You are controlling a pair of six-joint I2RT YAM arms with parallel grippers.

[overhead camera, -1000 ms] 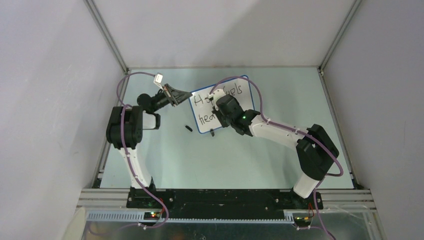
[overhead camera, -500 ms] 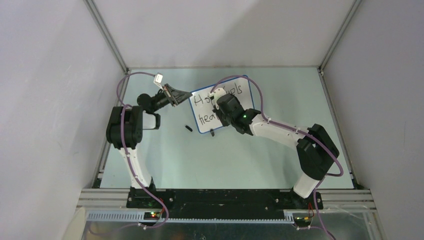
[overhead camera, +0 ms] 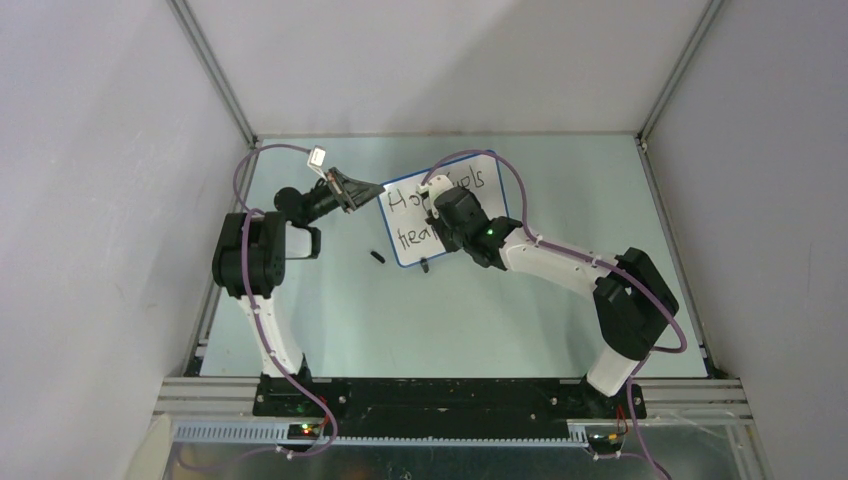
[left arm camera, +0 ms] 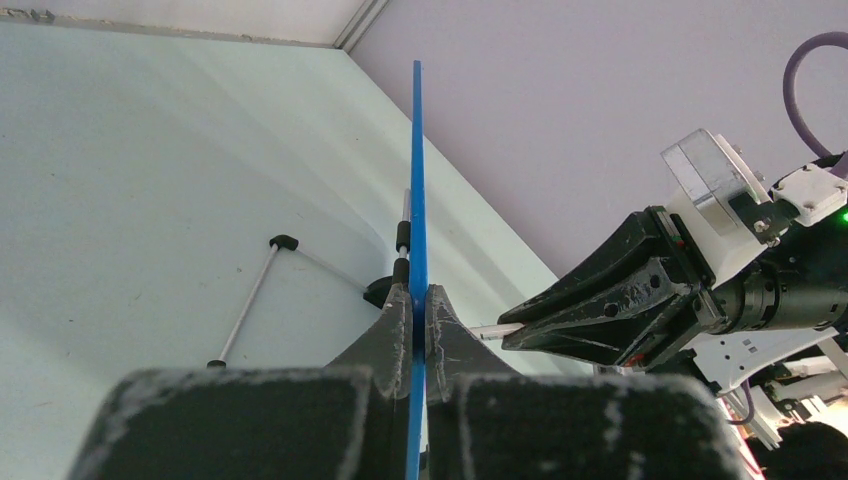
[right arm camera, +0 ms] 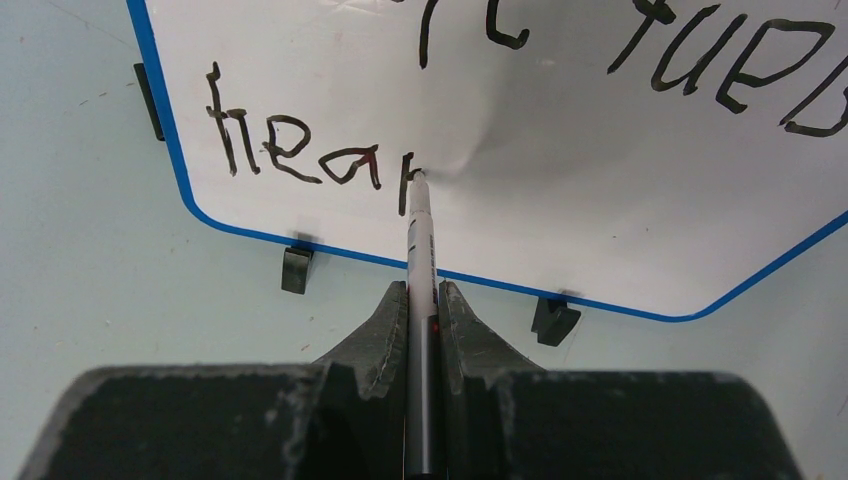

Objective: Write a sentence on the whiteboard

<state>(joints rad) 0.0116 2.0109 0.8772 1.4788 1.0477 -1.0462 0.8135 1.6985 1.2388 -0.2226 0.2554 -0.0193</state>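
On the pale table (overhead camera: 330, 310) the whiteboard (right arm camera: 600, 190) sits far centre, its left edge clamped by the left gripper (left arm camera: 417, 305). The sentence (right arm camera: 300, 160) reaches "hear" and looks unfinished — the right gripper (right arm camera: 422, 300) grips the marker (right arm camera: 420, 240), tip touching the board.

1. A robotics lab test cell: plain pale walls (overhead camera: 90, 200) meet at aluminium corner posts (overhead camera: 213, 75).
2. The left arm (overhead camera: 262, 300) and right arm (overhead camera: 560, 265) stand bolted to a base plate (overhead camera: 450, 395) at the desk (overhead camera: 450, 320) edge.

white links (overhead camera: 560, 265), black joints (overhead camera: 628, 305), purple cables (overhead camera: 280, 147), scuffed black pincer fingers (right arm camera: 380, 335).
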